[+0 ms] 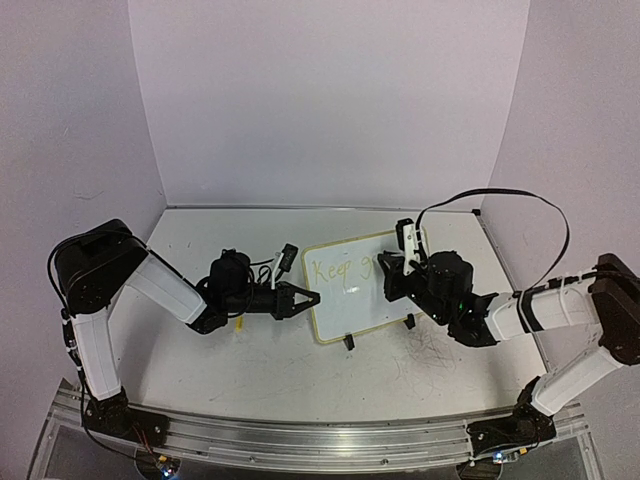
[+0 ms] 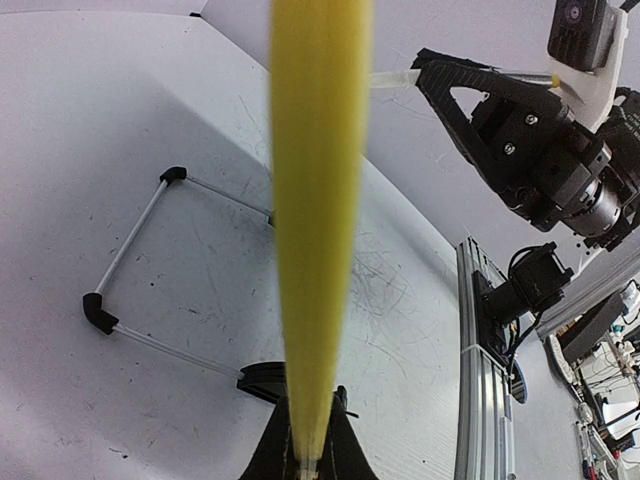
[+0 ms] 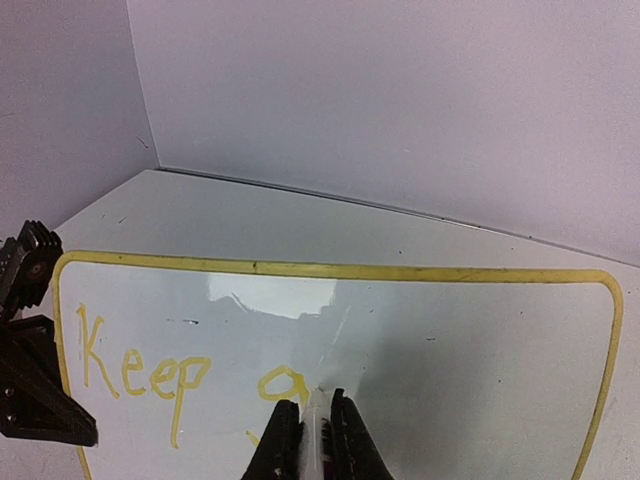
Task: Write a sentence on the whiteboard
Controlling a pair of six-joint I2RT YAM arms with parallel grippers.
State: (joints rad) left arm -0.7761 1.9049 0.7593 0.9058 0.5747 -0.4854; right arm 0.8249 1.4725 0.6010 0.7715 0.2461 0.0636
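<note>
Clamping a white marker [image 3: 320, 398] between narrow jaws, the right gripper [image 3: 314, 425] holds the tip down on the whiteboard [image 3: 450, 360]. The tip sits just below and to the right of a rounded yellow letter. That letter follows the finished word "Keep", so the sentence [image 3: 150, 375] stands at one word and the start of a second. The loop has a tail and looks like a g.

Across the board, the left gripper [image 1: 303, 298] is closed on the left edge. Its wrist view shows the yellow rim [image 2: 318, 200] running straight up from between its fingers. The board stands propped at a slant on the scuffed tabletop [image 1: 250, 370], roughly midway between the two arms, with its writing face turned toward the right arm. Its wire stand [image 2: 130, 250] rests on the tabletop behind it.

The step in hand looks like the writing of the second word, with most of the board bare to the right and below.

The next move probably calls for writing the next letter, then stepping the tip right by about one letter space. Pressure should be light enough that the propped board does not tip back against the left gripper's hold. That hold should stay firm so the strokes do not smear or wander.
</note>
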